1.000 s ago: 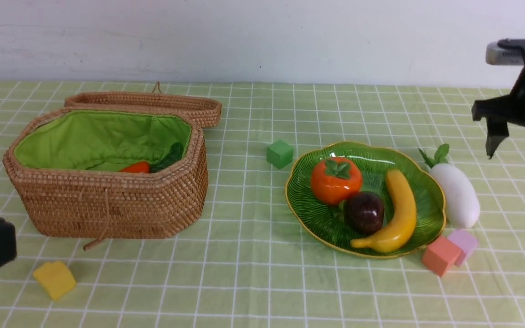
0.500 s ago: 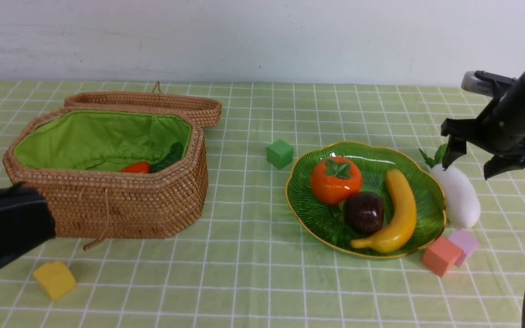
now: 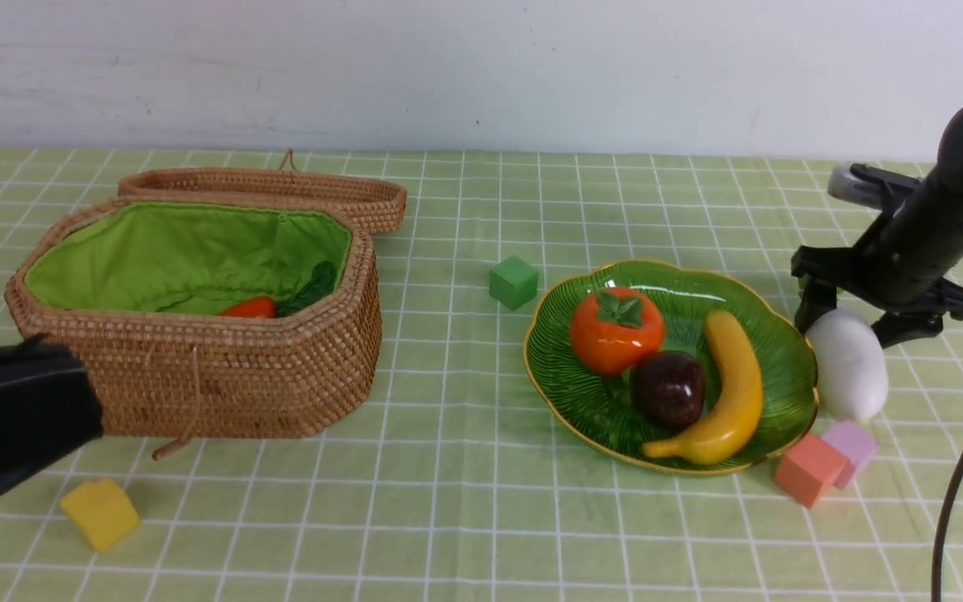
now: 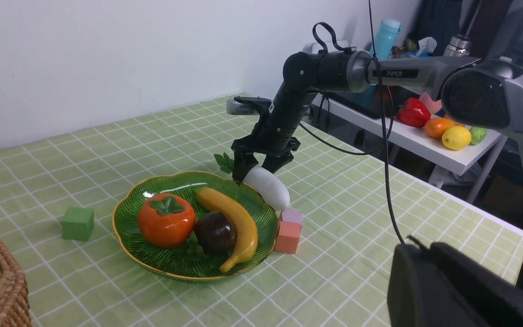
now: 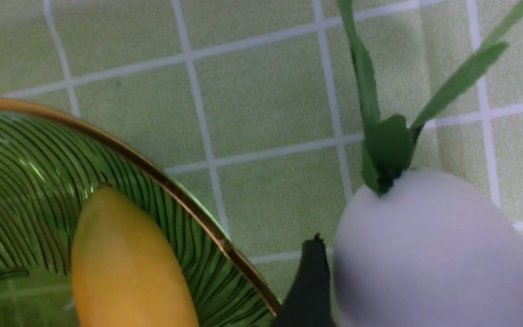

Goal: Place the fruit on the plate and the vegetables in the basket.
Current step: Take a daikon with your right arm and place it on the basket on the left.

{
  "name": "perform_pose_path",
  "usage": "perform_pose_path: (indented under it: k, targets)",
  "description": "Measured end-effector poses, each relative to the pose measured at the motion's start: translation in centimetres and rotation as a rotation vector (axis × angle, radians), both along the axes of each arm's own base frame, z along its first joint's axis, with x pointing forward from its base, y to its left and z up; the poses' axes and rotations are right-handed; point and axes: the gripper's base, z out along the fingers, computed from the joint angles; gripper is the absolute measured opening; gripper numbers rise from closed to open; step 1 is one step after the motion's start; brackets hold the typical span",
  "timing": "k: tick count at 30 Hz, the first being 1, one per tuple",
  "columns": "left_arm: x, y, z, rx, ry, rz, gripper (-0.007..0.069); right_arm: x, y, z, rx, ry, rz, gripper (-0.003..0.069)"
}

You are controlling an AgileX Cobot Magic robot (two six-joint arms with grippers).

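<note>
The white radish [image 3: 849, 372] lies on the cloth just right of the green plate [image 3: 749, 294]. My right gripper [image 3: 853, 323] is open and low over it, one finger on each side of its leafy end [image 5: 388, 150]; the radish [image 5: 425, 263] fills the gap. A persimmon [image 3: 615, 330], a mangosteen [image 3: 669, 390] and a banana [image 3: 734, 393] lie on the plate. The open wicker basket [image 3: 197, 376] at the left holds a carrot [image 3: 249, 308]. My left gripper [image 3: 84, 405] is shut and empty in front of the basket's left end.
The basket's lid [image 3: 281, 188] lies back behind it. Foam cubes sit around: green [image 3: 513, 282] left of the plate, orange [image 3: 807, 468] and lilac [image 3: 851, 447] by its front right, yellow [image 3: 99, 512] front left. A side shelf [image 4: 443, 150] stands beyond the table's right edge.
My right gripper has come down and leftward onto the radish's leafy end, now hiding the leaves in the front view. The left gripper rose beside the basket, then held still.
</note>
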Motion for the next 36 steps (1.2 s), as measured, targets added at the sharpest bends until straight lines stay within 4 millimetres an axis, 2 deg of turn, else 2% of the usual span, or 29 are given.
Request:
perform_pose_path:
  k: [12, 18, 23, 26, 33, 36]
  targets:
    - [0.0, 0.0, 0.0, 0.002, 0.003, -0.002, 0.002, 0.2, -0.5, -0.5, -0.057, -0.009, 0.003, 0.0593]
    - [0.0, 0.0, -0.1, 0.008, 0.005, -0.003, 0.0022, 0.3, -0.6, -2.3, -0.064, 0.041, 0.005, 0.0593]
    - [0.0, 0.0, -0.3, 0.037, 0.002, 0.001, 0.0022, 0.4, -0.6, -2.5, -0.065, 0.048, 0.006, 0.0551]
    - [0.1, 0.1, -0.3, 0.057, -0.011, 0.012, 0.0022, 0.4, -0.6, -2.5, -0.066, 0.048, 0.006, 0.0511]
    - [0.1, 0.2, -0.6, 0.096, -0.012, 0.017, 0.0022, 0.2, -0.6, -2.0, -0.073, 0.098, 0.061, 0.0511]
    - [0.1, 0.2, -0.7, 0.116, -0.007, 0.017, 0.0022, 0.1, -0.7, -0.7, -0.094, 0.115, 0.078, 0.0511]
